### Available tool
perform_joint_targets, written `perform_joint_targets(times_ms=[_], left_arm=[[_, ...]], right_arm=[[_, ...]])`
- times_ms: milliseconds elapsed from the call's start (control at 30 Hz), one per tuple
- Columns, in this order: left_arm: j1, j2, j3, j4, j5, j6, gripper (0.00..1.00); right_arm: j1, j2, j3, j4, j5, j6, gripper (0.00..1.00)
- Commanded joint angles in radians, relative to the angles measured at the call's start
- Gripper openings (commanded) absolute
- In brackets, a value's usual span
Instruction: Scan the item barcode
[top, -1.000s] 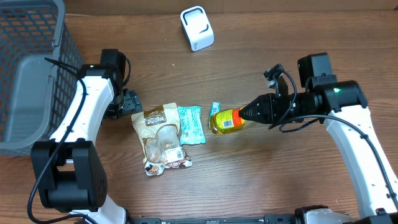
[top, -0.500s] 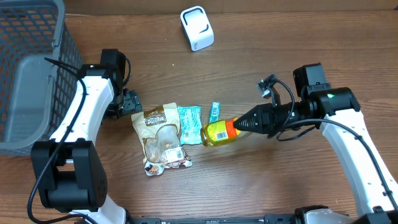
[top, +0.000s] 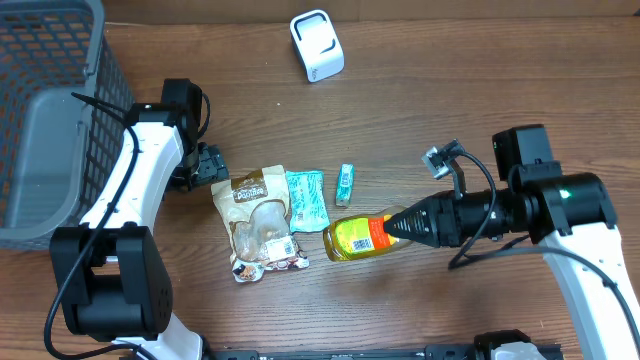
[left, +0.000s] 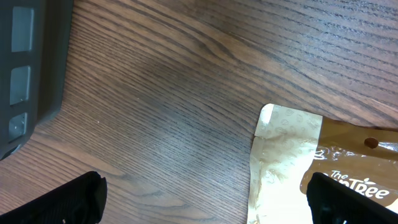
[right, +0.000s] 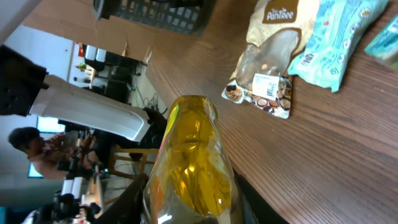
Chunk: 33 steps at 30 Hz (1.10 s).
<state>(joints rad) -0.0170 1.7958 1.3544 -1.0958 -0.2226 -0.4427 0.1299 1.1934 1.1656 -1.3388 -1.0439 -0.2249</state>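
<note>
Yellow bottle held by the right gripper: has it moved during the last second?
Yes. In the overhead view the yellow bottle, held by the right gripper, moved toward the bottom edge, away from the small teal packet.

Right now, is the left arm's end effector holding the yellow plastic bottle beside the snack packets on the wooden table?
No. The right arm's end effector holds the yellow plastic bottle, clear in the overhead view; the left end effector is open and empty by the brown snack pouch. The rest stands.

grey basket (top: 62, 48), snack pouch (top: 261, 226), teal packet (top: 307, 200)
</note>
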Motion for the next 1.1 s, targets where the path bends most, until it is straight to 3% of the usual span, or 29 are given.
perform_joint_targets(times_ms=[0,200,467,1067], left_arm=[[0.003,0.011,0.000,0.001,-0.021,-0.007,1.00],[0.003,0.011,0.000,0.001,-0.020,-0.007,1.00],[0.003,0.011,0.000,0.001,-0.020,-0.007,1.00],[0.003,0.011,0.000,0.001,-0.020,-0.007,0.99]], right_arm=[[0.000,-0.051,0.000,0.002,-0.057,-0.020,0.08],[0.000,-0.090,0.000,-0.005,-0.063,-0.018,0.07],[0.000,-0.098,0.000,-0.080,-0.210,-0.016,0.04],[0.000,-0.158,0.000,-0.145,-0.211,-0.019,0.04]])
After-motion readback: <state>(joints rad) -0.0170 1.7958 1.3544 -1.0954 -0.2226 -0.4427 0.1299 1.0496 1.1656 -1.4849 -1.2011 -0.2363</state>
